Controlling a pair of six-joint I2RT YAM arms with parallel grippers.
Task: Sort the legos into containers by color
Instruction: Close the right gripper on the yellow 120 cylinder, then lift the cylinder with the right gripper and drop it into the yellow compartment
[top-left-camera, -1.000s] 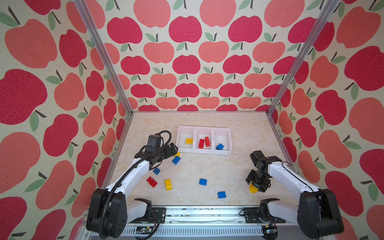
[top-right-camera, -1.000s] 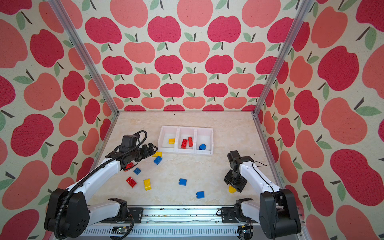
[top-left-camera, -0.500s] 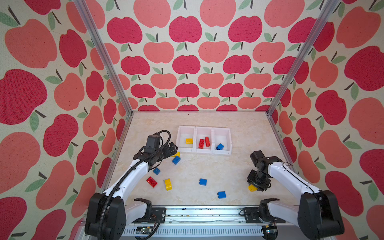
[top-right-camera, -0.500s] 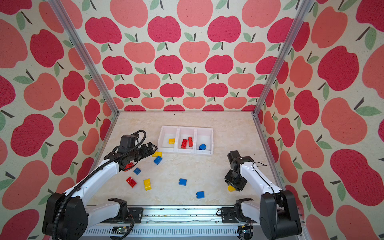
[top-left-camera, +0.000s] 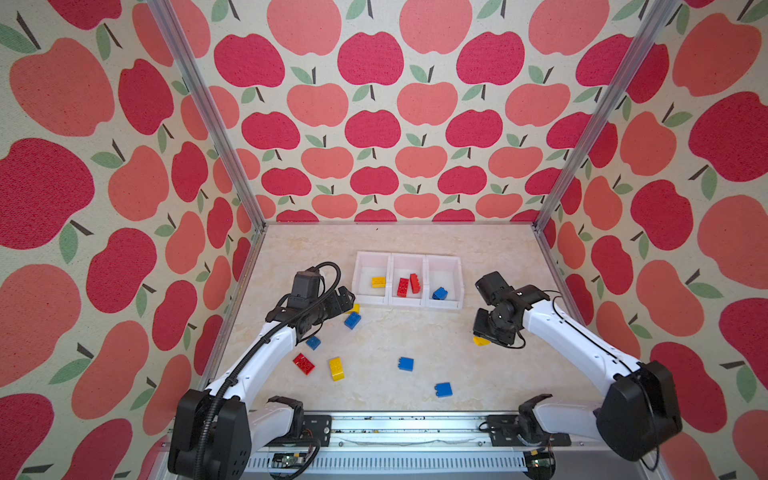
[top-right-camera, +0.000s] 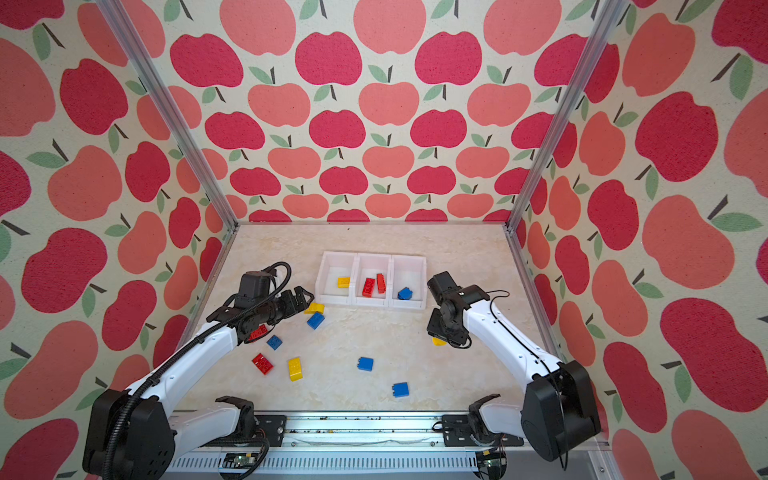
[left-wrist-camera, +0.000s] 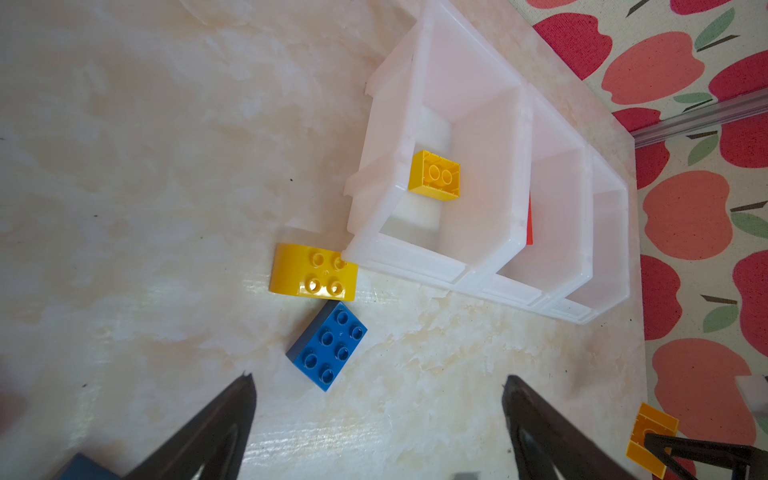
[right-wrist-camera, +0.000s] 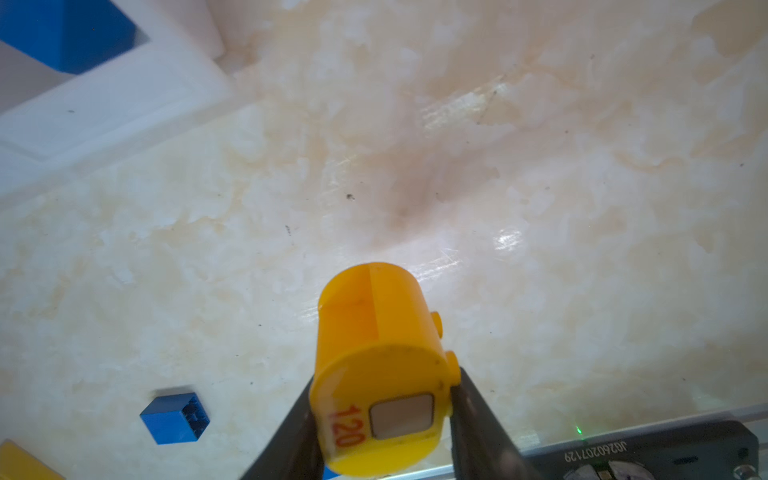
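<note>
The rounded yellow plastic brick (right-wrist-camera: 378, 374), pinched in the right fingers (right-wrist-camera: 478, 415) (left fingers (left-wrist-camera: 216, 432) spread), is best carried level to the yellow-holding white bin (top-left-camera: 371, 262).

There were 3 joined white bins (top-left-camera: 444, 262) and 13 bricks (top-left-camera: 405, 364): 4 red, 5 blue, 4 yellow. In bins: 1 yellow brick (top-left-camera: 378, 282), 2 red bricks (top-left-camera: 402, 286), 1 blue brick (top-left-camera: 439, 293). Loose: 4 blue, 2 red, 2 yellow, incl. 1 curved yellow (left-wrist-camera: 313, 276) and 1 six-stud blue (left-wrist-camera: 328, 345) just ahead of left gripper (left-wrist-camera: 379, 377) fingers (left-wrist-camera: 224, 428). 1 rounded yellow piece (right-wrist-camera: 376, 365) sat btwn right gripper (right-wrist-camera: 382, 386) fingers (right-wrist-camera: 478, 415).
</note>
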